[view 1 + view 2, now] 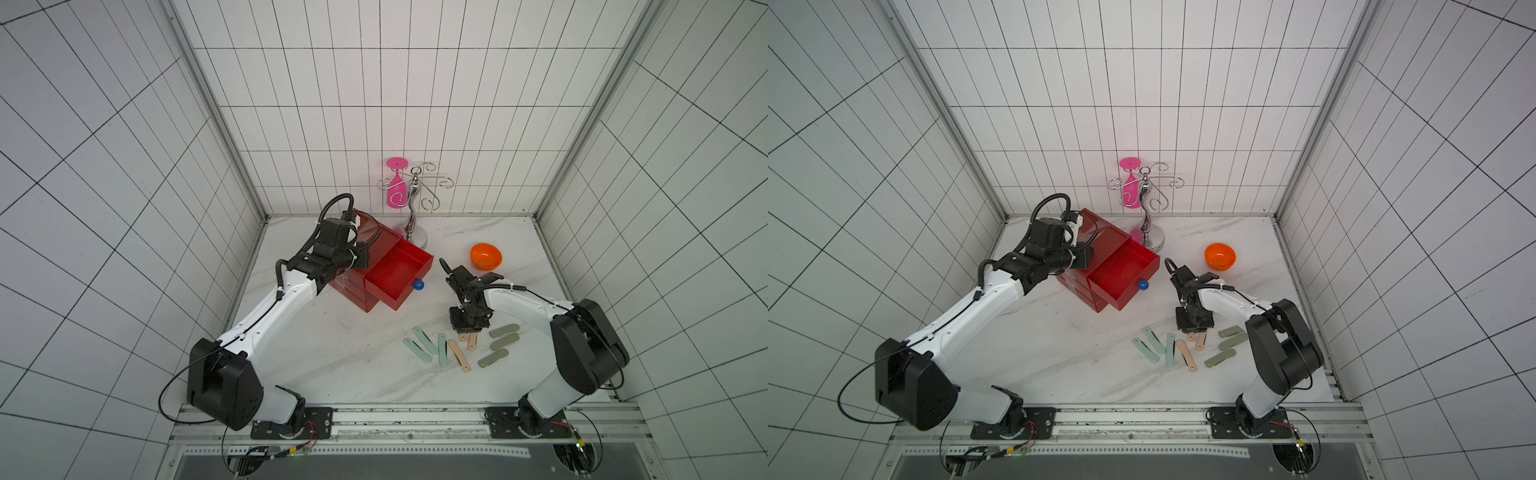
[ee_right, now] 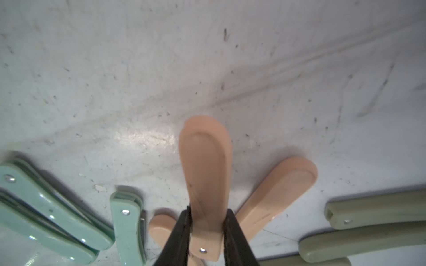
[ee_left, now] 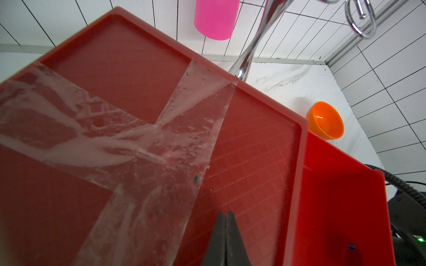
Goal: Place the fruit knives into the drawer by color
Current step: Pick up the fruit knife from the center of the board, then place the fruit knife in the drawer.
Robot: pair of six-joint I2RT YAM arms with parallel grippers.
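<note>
In a top view my right gripper (image 1: 465,331) is down among the fruit knives (image 1: 458,353), well apart from the open drawer (image 1: 397,272). Left wrist: my left gripper (image 3: 226,216), pressed together, sits over the chest (image 3: 115,80). Right wrist: I pinch one peach knife (image 2: 205,165); lifting it clear comes next, I judge.

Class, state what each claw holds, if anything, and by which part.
Right claw: a peach-beige plastic fruit knife, pinched across its edges near the riveted end. Left claw: shut, holding nothing, above the red plastic drawer chest.
</note>
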